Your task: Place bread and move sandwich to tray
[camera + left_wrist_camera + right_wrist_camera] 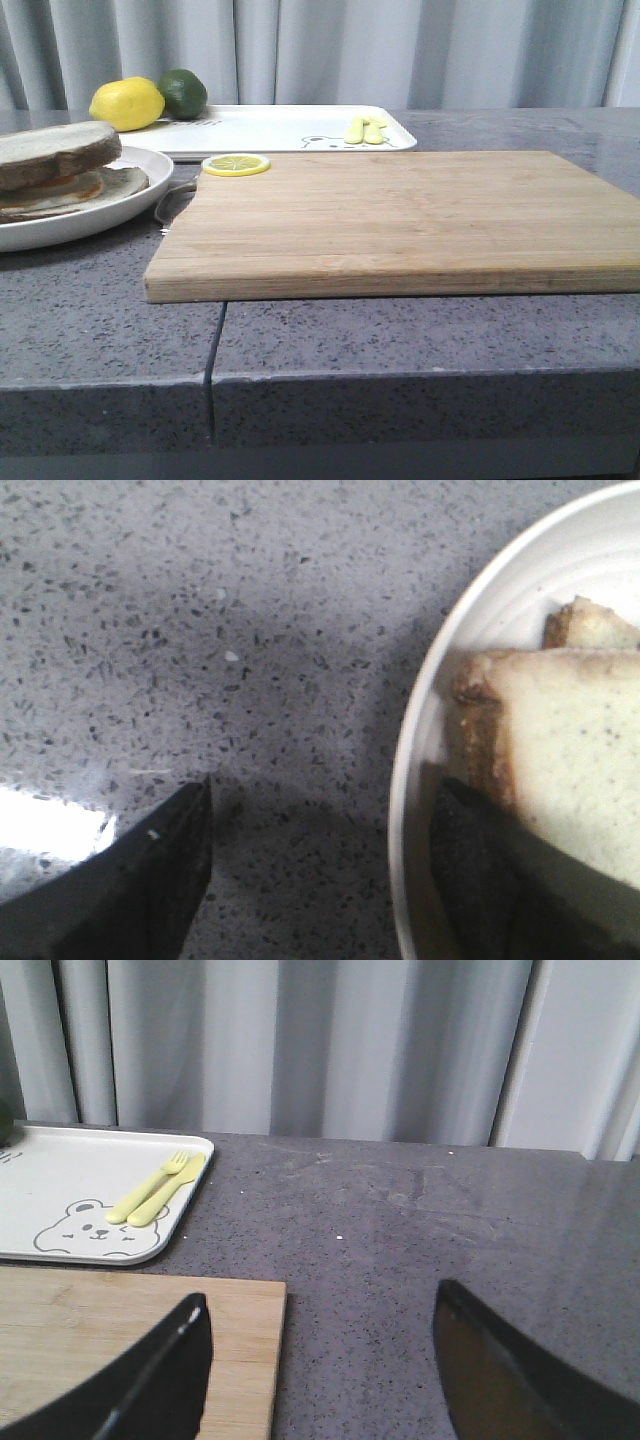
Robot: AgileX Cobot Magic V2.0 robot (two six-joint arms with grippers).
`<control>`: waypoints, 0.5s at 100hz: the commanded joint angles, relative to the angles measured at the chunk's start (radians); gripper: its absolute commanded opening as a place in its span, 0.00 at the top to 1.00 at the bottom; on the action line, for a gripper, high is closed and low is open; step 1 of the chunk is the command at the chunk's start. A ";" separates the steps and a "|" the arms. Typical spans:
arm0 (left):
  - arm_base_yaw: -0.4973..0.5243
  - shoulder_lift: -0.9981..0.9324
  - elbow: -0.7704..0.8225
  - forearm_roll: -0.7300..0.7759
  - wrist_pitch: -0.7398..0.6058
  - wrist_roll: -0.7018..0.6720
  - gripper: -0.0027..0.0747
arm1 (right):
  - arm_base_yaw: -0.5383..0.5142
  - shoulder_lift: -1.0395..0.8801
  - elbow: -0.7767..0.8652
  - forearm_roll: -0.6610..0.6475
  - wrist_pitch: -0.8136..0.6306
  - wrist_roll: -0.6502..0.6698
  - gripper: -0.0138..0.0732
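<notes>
The sandwich (70,185) sits on a round white plate (150,160) at the left, with a thick brown-crusted bread slice (55,150) on top. The white tray (270,130) with a bear drawing lies at the back. Neither gripper shows in the front view. My left gripper (325,785) is open and straddles the plate rim (410,770): one finger over the counter, the other inside the plate beside the pale bread (570,770). My right gripper (320,1295) is open and empty over the cutting board's right edge, with the tray (60,1170) beyond it.
A wooden cutting board (400,220) fills the middle of the grey counter, with a lemon slice (236,164) on its far left corner. A lemon (127,103), an avocado (183,92) and yellow cutlery (365,129) lie on the tray. Curtains hang behind.
</notes>
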 commanded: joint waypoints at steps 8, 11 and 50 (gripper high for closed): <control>-0.008 -0.023 -0.026 -0.015 -0.045 -0.003 0.41 | -0.005 -0.001 -0.029 -0.005 -0.084 -0.002 0.29; -0.008 -0.023 -0.026 -0.015 -0.045 -0.003 0.41 | -0.005 -0.001 -0.029 -0.005 -0.084 -0.002 0.29; -0.008 -0.023 -0.026 -0.023 -0.043 -0.003 0.79 | -0.005 -0.001 -0.029 -0.006 -0.083 -0.002 0.29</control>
